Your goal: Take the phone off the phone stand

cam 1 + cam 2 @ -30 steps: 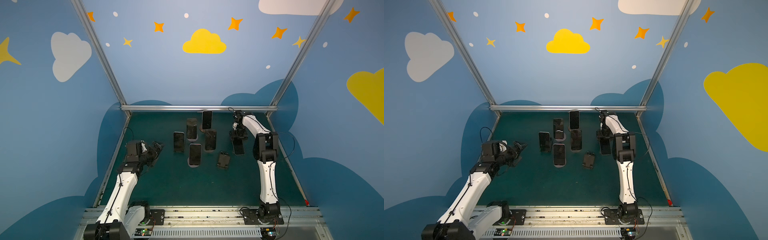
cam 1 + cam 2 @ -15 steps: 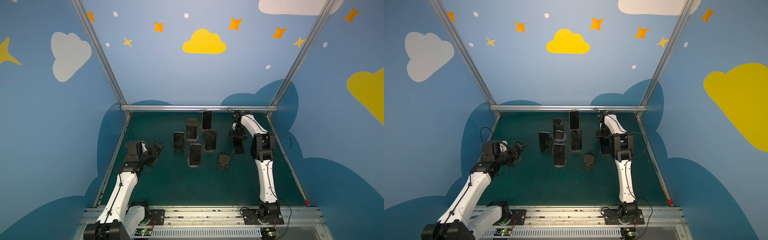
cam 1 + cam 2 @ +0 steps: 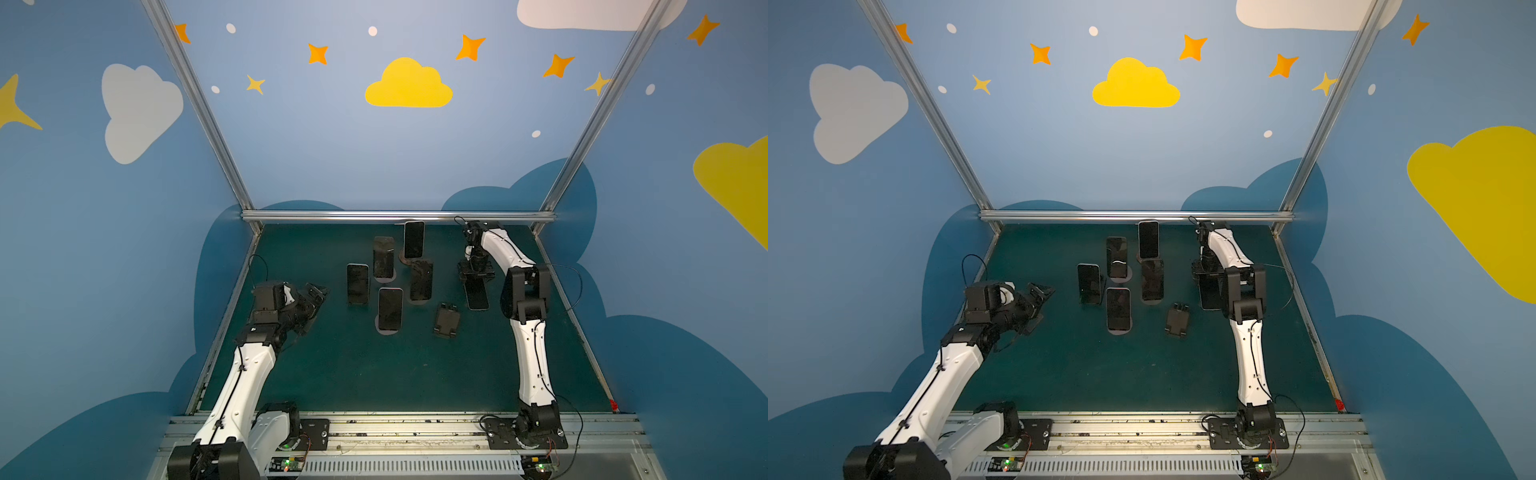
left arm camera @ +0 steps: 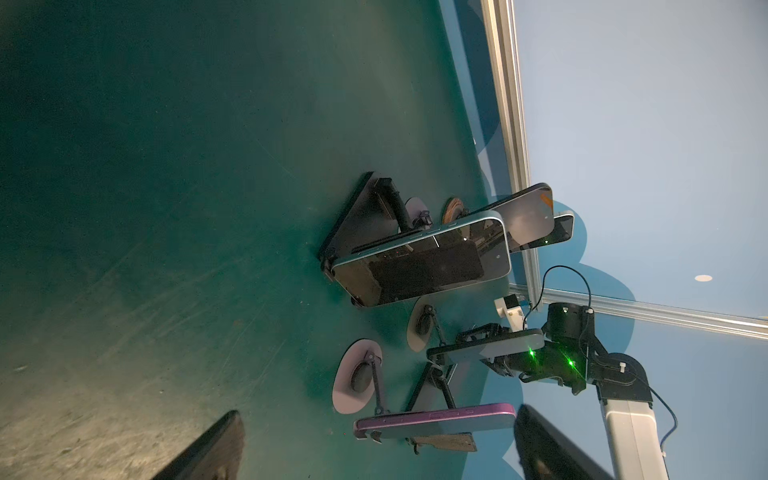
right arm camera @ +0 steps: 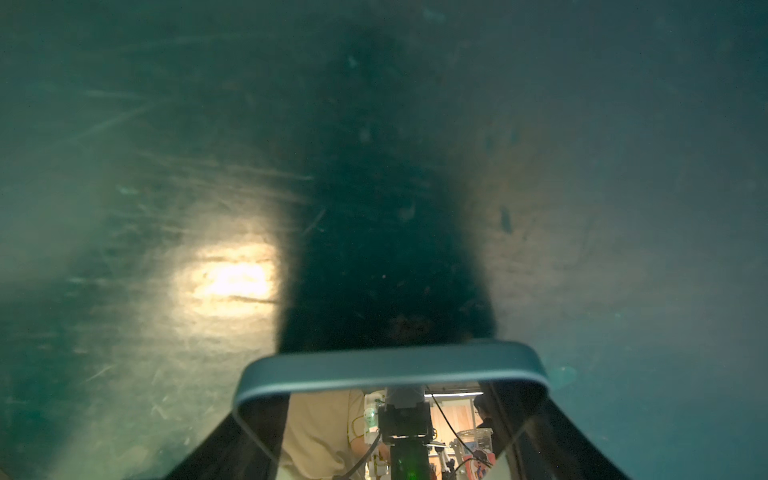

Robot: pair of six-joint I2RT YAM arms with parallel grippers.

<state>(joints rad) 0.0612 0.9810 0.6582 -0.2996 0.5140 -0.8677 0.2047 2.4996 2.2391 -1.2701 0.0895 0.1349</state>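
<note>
1. Two grippers, two states: the right gripper (image 3: 476, 275) has its jaws closed on the upper end of the phone (image 3: 477, 296). The phone hangs tilted over the green table (image 3: 374, 374), off the empty stand (image 3: 446, 321) and just to that stand's right in both top views.
2. At the left side, the left gripper (image 3: 312, 306) hovers with jaws wide and nothing between them.
3. We judge the lift-off done and the set-down in hand. The main risk is that the grip sits at one end only. If the jaws part while the low end is off the table, the phone would drop and slap flat, or skid on the smooth surface.
4. Tipping the wrong way is our second worry. Let go while steep, the phone could fall toward the empty stand or the nearest propped phone (image 3: 421, 280) and knock it.
5. From the top views we cannot tell whether the low end touches the table. In a top view the arm's elbow (image 3: 1246, 286) hides one edge of the phone (image 3: 1209, 293).
6. The left wrist view gives no clear side profile. There the phone (image 4: 486, 347) is mostly hidden behind a propped one.
7. The right wrist view shows the phone's far end (image 5: 390, 365), with a dark shadow on the table just beyond. The gap there is too blurred for us to judge.
</note>
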